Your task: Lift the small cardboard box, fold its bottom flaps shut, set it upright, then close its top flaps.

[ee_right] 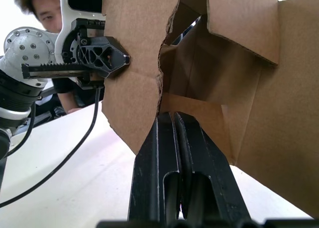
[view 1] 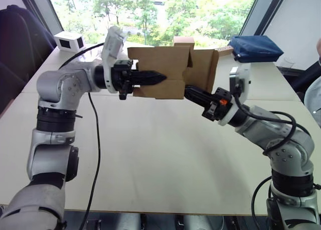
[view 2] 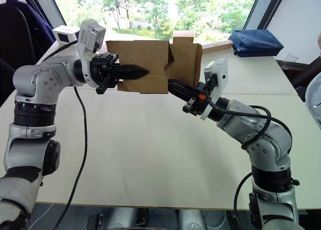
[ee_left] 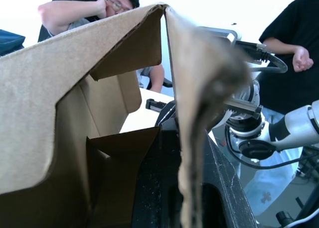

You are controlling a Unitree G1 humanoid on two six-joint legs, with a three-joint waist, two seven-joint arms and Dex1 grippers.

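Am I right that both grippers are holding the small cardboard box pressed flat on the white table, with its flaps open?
Not quite: the small cardboard box is held up in the air, clear of the white table, as the left eye view shows. Only the left gripper holds it, flaps open.
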